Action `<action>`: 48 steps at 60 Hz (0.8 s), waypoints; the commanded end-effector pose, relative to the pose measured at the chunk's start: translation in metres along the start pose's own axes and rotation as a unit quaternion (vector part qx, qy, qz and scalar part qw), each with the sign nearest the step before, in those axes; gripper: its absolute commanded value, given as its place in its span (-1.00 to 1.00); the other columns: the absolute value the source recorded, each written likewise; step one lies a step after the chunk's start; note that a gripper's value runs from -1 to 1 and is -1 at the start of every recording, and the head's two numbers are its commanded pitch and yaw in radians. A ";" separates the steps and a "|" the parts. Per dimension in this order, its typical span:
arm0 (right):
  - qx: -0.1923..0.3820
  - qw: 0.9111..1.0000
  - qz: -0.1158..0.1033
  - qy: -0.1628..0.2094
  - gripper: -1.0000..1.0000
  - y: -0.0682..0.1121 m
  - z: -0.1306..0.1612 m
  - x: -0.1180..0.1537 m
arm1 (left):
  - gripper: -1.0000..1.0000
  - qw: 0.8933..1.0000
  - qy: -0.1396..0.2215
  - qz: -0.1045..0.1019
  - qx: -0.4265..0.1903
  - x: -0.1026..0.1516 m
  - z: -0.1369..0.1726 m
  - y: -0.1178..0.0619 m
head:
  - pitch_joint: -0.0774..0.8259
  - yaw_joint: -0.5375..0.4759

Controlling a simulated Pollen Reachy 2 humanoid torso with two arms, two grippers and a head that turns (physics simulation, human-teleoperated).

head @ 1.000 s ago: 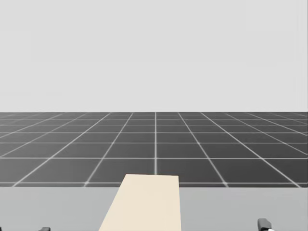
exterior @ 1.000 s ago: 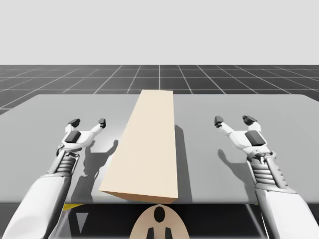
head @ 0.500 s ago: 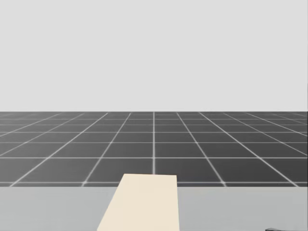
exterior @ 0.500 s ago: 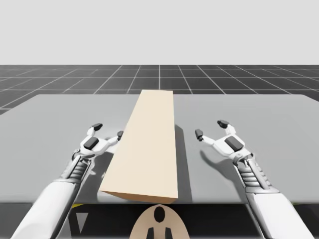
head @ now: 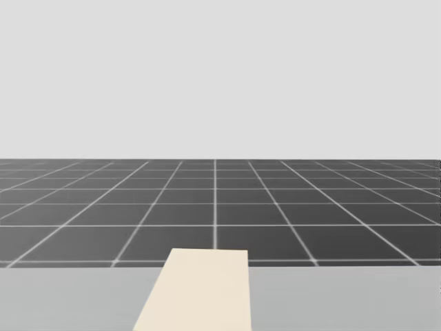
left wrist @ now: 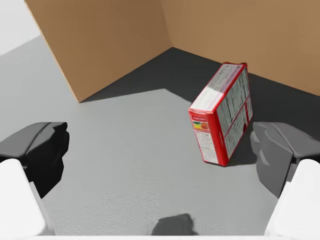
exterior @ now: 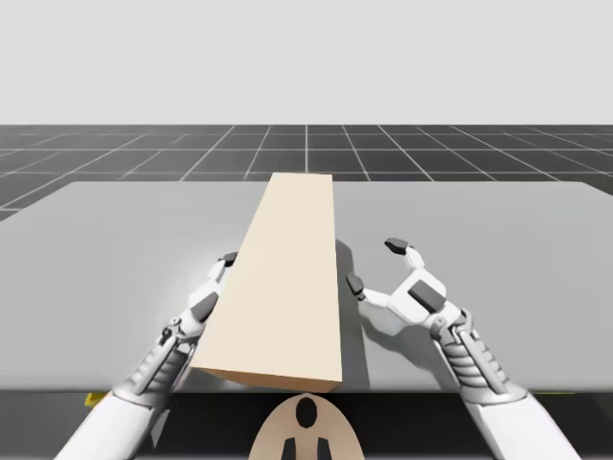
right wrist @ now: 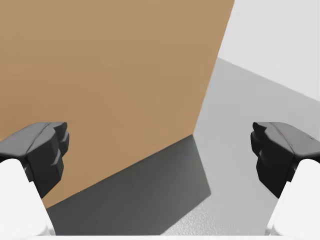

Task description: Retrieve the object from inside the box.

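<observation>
The long box (exterior: 287, 287) lies along the middle of the counter (exterior: 498, 211), running from 6 to 12 o'clock. My left gripper (left wrist: 160, 152) is at its 9 o'clock side, my right gripper (exterior: 376, 265) just beside its 3 o'clock side. A small carton (left wrist: 222, 120) stands inside the box, at about 1 o'clock ahead of the left gripper.

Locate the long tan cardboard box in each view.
High view: the long tan cardboard box, centre of grey table.
Head view: box at bottom centre.
Left wrist view: inner walls ahead of left tool.
Right wrist view: outer wall ahead of right tool.
Shared landmark: that table.
</observation>
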 end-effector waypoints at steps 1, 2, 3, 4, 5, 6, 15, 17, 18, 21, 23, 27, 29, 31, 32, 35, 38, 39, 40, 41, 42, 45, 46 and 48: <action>0.005 1.000 0.007 -0.011 -1.00 0.000 0.003 0.004 | -1.00 0.998 -0.007 -0.014 -0.060 0.011 -0.003 -0.027 | -0.84 0.02; 0.005 1.000 0.007 -0.012 -1.00 0.000 0.004 0.004 | -1.00 0.998 -0.008 -0.011 -0.065 0.012 -0.003 -0.029 | -0.84 0.02; 0.004 1.000 0.007 -0.012 -1.00 0.000 0.004 0.004 | -1.00 0.998 -0.008 -0.008 -0.069 0.012 -0.003 -0.030 | -0.84 0.02; 0.003 1.000 0.008 -0.012 -1.00 0.000 0.004 0.004 | -1.00 0.997 -0.008 -0.007 -0.076 0.013 -0.005 -0.031 | -0.84 0.03; 0.003 1.000 0.009 -0.013 -1.00 0.000 0.005 0.004 | -1.00 0.997 -0.007 -0.010 -0.080 0.013 -0.006 -0.032 | -0.83 0.03; 0.003 1.000 0.009 -0.014 -1.00 0.000 0.005 0.004 | -1.00 0.997 -0.006 -0.010 -0.082 0.013 -0.007 -0.032 | -0.83 0.03; 0.006 1.000 0.014 -0.021 -1.00 0.001 0.008 0.005 | -1.00 0.993 -0.011 0.007 -0.113 0.006 -0.021 -0.023 | -0.82 0.06; 0.007 1.000 0.016 -0.023 -1.00 0.001 0.008 0.005 | -1.00 0.992 -0.010 0.008 -0.123 0.004 -0.024 -0.020 | -0.82 0.07; 0.007 1.000 0.016 -0.024 -1.00 0.001 0.009 0.005 | -1.00 0.992 -0.012 0.007 -0.126 0.004 -0.025 -0.019 | -0.82 0.07; 0.008 0.999 0.019 -0.026 -1.00 0.002 0.009 0.006 | -1.00 0.989 -0.018 0.007 -0.148 0.001 -0.030 -0.014 | -0.81 0.07; 0.009 0.999 0.018 -0.027 -1.00 0.002 0.009 0.006 | -1.00 0.987 -0.020 0.007 -0.161 -0.001 -0.035 -0.011 | -0.81 0.07; 0.011 0.999 0.022 -0.029 -1.00 0.003 0.009 0.006 | -1.00 0.983 -0.024 0.018 -0.180 -0.004 -0.042 -0.006 | -0.81 0.07; 0.011 0.999 0.023 -0.029 -1.00 0.003 0.009 0.005 | -1.00 0.982 -0.026 0.019 -0.186 -0.006 -0.046 -0.005 | -0.81 0.08; 0.012 0.999 0.025 -0.029 -1.00 0.003 0.009 0.005 | -1.00 0.981 -0.030 0.020 -0.193 -0.009 -0.050 -0.004 | -0.80 0.08; 0.012 0.999 0.026 -0.030 -1.00 0.004 0.009 0.005 | -1.00 0.979 -0.034 0.022 -0.197 -0.010 -0.052 -0.003 | -0.80 0.08; 0.013 0.999 0.028 -0.031 -1.00 0.004 0.009 0.005 | -1.00 0.977 -0.037 0.030 -0.208 -0.014 -0.058 -0.002 | -0.80 0.08; 0.014 0.999 0.030 -0.033 -1.00 0.005 0.010 0.006 | -1.00 0.975 -0.043 0.033 -0.217 -0.019 -0.064 0.000 | -0.79 0.09; 0.014 0.999 0.031 -0.034 -1.00 0.005 0.010 0.006 | -1.00 0.974 -0.043 0.037 -0.220 -0.021 -0.066 0.001 | -0.79 0.08; 0.014 0.999 0.031 -0.034 -1.00 0.005 0.010 0.006 | -1.00 0.974 -0.044 0.039 -0.221 -0.022 -0.068 0.001 | -0.79 0.08; 0.015 0.999 0.030 -0.036 -1.00 0.005 0.010 0.006 | -1.00 0.973 -0.054 0.038 -0.219 -0.024 -0.070 0.002 | -0.79 0.08; 0.016 0.999 0.030 -0.037 -1.00 0.005 0.011 0.006 | -1.00 0.973 -0.054 0.041 -0.221 -0.026 -0.071 0.003 | -0.79 0.08; 0.016 0.999 0.031 -0.038 -1.00 0.005 0.011 0.006 | -1.00 0.972 -0.054 0.049 -0.224 -0.029 -0.075 0.006 | -0.78 0.08; 0.017 0.999 0.032 -0.038 -1.00 0.005 0.011 0.006 | -1.00 0.970 -0.053 0.062 -0.229 -0.032 -0.078 0.006 | -0.78 0.08; 0.017 0.999 0.031 -0.039 -1.00 0.006 0.011 0.006 | -1.00 0.969 -0.053 0.065 -0.231 -0.035 -0.082 0.007 | -0.77 0.08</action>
